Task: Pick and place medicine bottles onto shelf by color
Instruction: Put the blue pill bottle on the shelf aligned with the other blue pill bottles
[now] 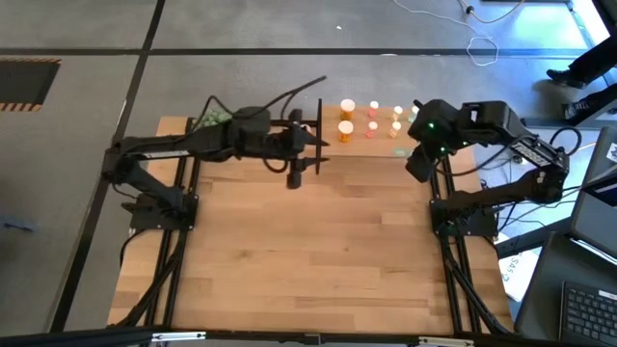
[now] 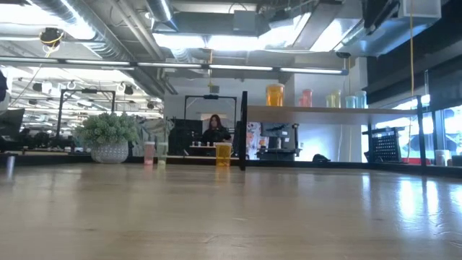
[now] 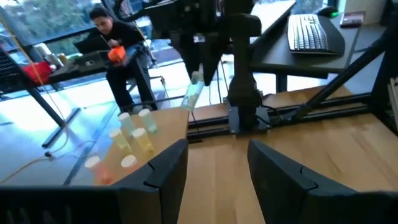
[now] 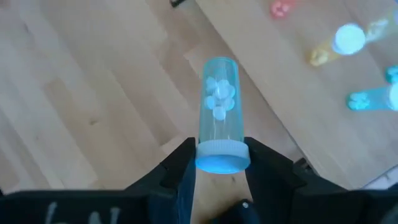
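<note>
Pale-blue bottle (image 4: pixel 219 112) sits clamped between the right gripper's (image 4: pixel 219 163) fingers, raised just beside the shelf (image 1: pixel 381 145) holding other bottles (image 1: pixel 346 109); the left gripper (image 3: pixel 214 171), empty-jawed, hovers near the shelf.

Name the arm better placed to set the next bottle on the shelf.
Right. The right pincer already grips a pale blue bottle and hangs beside the shelf, near the bottles standing there. The left pincer is empty, open above bare tabletop.
</note>
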Motion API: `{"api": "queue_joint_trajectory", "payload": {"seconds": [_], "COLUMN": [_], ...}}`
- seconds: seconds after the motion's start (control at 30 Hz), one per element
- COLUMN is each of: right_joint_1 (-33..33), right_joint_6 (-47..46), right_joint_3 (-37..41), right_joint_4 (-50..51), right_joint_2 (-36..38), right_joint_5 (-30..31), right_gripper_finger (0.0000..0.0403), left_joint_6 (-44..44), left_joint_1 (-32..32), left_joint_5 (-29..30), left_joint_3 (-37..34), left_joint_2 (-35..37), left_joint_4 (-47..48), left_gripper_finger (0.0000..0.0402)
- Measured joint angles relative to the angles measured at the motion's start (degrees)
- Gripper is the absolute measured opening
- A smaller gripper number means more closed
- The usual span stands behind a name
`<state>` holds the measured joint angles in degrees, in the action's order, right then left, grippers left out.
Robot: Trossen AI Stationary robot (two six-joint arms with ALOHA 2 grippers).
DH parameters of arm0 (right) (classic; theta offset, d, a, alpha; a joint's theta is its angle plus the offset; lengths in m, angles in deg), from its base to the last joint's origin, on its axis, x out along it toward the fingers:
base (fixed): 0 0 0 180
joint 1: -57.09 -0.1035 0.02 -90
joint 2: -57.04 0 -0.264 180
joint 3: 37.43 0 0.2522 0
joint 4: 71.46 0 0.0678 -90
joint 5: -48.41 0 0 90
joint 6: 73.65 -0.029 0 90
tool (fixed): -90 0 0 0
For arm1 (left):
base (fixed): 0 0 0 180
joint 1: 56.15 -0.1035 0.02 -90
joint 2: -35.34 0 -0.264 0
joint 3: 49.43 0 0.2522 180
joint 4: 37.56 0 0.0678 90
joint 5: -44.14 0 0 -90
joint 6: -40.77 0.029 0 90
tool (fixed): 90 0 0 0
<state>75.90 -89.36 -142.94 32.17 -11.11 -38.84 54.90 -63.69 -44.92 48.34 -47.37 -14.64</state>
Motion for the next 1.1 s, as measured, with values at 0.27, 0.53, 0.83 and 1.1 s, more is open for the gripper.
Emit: {"api": "queue_joint_trajectory", "payload": {"seconds": [0.27, 0.53, 0.83, 1.1], "right_joint_1": [3.84, 4.61, 2.86, -1.19], "right_joint_6": [0.94, -1.44, -2.21, -8.39], "right_joint_3": [7.27, 15.36, 19.89, 19.96], "right_joint_4": [0.12, 0.22, 0.13, 0.13], "right_joint_2": [1.15, 1.63, 1.84, 1.82], "right_joint_5": [-9.94, -17.58, -18.91, -18.49], "right_gripper_finger": [0.0124, 0.0124, 0.0124, 0.0124], "left_joint_6": [0.07, 0.06, -2.71, -5.0], "left_joint_1": [-1.92, -3.03, -3.57, -3.73], "left_joint_5": [-2.11, -2.15, -5.84, -9.48], "left_joint_3": [4.11, 4.13, 4.11, 3.99], "left_joint_2": [-2.61, -2.58, -2.75, -4.72], "left_joint_4": [3.84, 5.86, 12.89, 14.77], "left_gripper_finger": [0.0163, 0.0163, 0.0163, 0.0163]}}
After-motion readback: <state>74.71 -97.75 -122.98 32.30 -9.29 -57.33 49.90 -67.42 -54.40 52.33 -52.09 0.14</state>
